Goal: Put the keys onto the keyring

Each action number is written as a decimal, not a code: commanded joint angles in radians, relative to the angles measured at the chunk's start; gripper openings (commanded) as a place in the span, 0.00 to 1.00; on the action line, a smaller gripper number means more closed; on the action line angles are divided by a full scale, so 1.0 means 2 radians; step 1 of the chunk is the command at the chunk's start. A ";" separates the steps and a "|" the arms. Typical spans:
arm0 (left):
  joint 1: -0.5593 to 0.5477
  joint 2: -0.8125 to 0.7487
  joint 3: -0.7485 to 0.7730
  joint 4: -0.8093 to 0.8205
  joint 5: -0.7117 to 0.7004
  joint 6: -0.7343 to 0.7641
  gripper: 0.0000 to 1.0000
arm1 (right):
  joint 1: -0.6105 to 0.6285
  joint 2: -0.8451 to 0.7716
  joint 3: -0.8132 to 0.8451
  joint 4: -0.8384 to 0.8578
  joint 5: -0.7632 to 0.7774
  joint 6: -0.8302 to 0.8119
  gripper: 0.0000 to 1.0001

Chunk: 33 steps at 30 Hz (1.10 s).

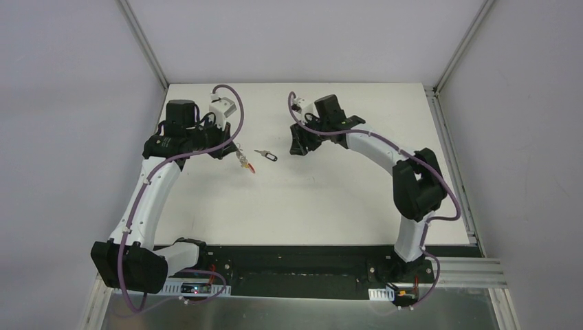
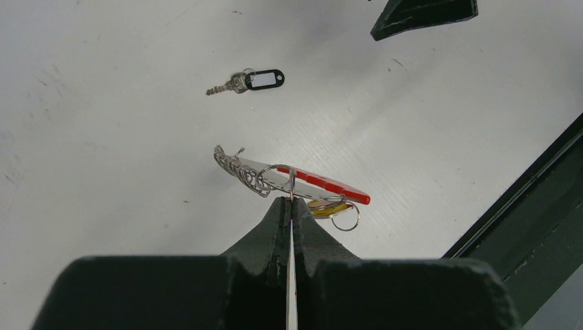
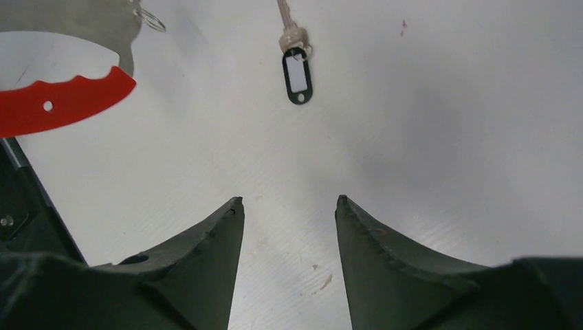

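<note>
The left tool (image 2: 290, 201) is pressed together on the keyring (image 2: 323, 184), pinching it over the desk (image 2: 103, 172), with the red band and wire loops poking out past the fingertips. The key (image 2: 237, 82), with its black tag, lies flat on the desk nearby. The right tool (image 3: 289, 199) hangs spread and empty, facing the key.

Built alike on both sides: left arm (image 1: 155, 189) and right arm (image 1: 411, 237), with white curved shells between bulky black joint housings. Carries a thin purple cable (image 1: 224, 86) along each arm, fastened to the shells. Ends in matt black plastic: left gripper (image 2: 290, 203) wedge-shaped and ridged, right gripper (image 3: 289, 199) with pointed fingers (image 3: 385, 261), finely toothed along the inner edges.
</note>
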 commanded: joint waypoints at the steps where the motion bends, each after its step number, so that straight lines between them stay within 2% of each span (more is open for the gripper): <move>1: 0.003 -0.010 0.021 0.022 0.011 -0.011 0.00 | 0.039 0.043 0.077 -0.025 0.020 -0.079 0.55; 8: 0.003 -0.044 -0.005 0.001 -0.018 0.001 0.00 | 0.073 0.167 0.201 -0.056 0.080 -0.133 0.58; 16: 0.004 -0.068 -0.024 -0.034 -0.043 0.025 0.00 | 0.092 0.235 0.274 -0.072 0.106 -0.175 0.60; 33: 0.003 -0.071 -0.032 -0.041 -0.042 0.036 0.00 | 0.103 0.281 0.317 -0.086 0.108 -0.181 0.57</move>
